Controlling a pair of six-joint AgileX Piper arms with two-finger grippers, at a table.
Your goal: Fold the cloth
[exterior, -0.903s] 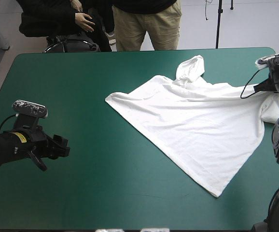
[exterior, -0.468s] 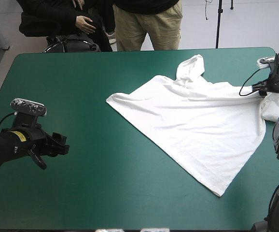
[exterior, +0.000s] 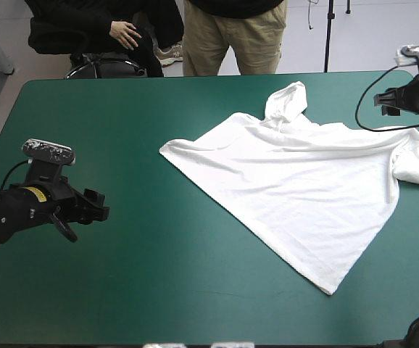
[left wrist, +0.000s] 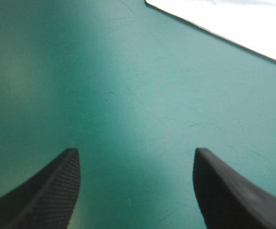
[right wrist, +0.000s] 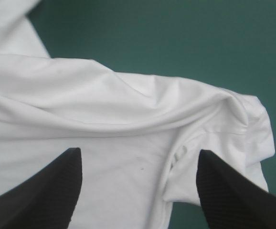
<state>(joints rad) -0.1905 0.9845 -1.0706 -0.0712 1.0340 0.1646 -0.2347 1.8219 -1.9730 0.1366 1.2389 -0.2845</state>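
Right end effector (right wrist: 138, 151) and left end effector (left wrist: 135, 150) were spread, empty; T-shirt (exterior: 304, 181) looked limp, light; best pinched at sleeve (right wrist: 255, 133).

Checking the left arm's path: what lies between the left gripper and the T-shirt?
Only bare teal-green cover separates left gripper and T-shirt, per the high view.

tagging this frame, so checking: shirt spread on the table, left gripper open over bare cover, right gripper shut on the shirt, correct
Not quite: the right gripper is open, not shut on the T-shirt. The right wrist view shows its fingers apart above the cloth. The rest holds: the T-shirt lies spread on the table, and the left gripper is open over bare teal-green cover.
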